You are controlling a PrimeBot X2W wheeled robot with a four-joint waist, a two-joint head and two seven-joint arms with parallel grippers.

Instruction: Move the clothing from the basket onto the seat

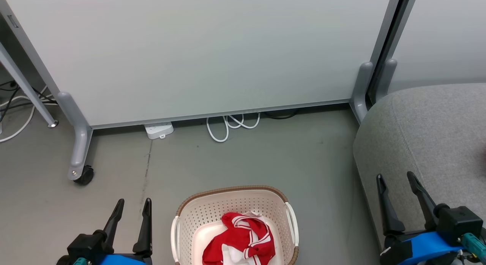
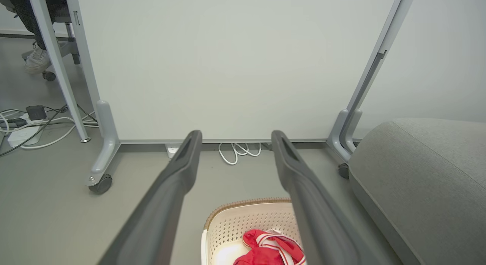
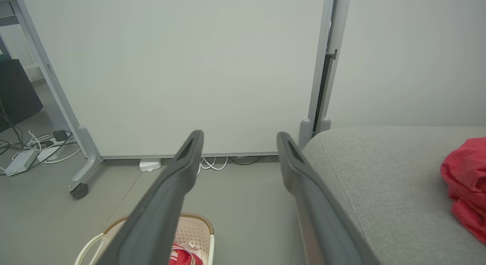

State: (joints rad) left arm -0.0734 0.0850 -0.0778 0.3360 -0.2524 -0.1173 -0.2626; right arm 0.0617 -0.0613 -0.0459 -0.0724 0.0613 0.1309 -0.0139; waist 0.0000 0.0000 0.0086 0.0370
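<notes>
Office or lab space, wheeled partition panel [image 1: 197,56], floor power strip [image 1: 159,130], loose cables [image 1: 233,124]

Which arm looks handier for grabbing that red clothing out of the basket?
Probably the left: the left gripper, open, hangs just beside the basket holding the clothing. The right gripper is farther off, by the seat.

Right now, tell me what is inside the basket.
Crumpled red clothing with white stripes lies in the basket, bare cream bottom beside it. Anything beneath the fabric is covered.
</notes>
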